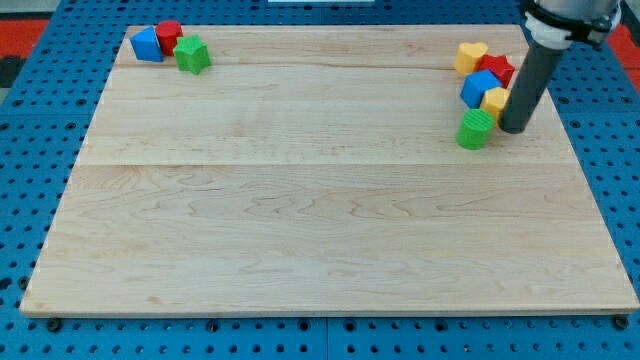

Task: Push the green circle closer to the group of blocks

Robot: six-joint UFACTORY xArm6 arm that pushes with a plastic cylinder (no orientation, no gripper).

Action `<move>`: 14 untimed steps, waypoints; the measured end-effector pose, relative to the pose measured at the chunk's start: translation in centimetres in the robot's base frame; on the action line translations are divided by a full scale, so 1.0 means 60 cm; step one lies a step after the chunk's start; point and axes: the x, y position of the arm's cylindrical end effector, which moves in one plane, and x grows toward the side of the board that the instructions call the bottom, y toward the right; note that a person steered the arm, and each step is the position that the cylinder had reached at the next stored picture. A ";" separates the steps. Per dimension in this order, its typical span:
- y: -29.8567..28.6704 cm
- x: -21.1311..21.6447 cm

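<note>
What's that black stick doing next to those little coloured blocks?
It is a robot arm's rod, and my tip slides on the wooden board to push blocks. The tip now sits just right of the green circle, below a cluster at the view's right: a yellow heart, a red block, a blue block and a yellow block. The green circle already lies at that cluster's lower edge. Three more blocks, blue, red and green, sit at top left.
</note>
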 end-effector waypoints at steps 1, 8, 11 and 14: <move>0.000 -0.046; 0.025 -0.212; -0.067 -0.083; -0.017 0.076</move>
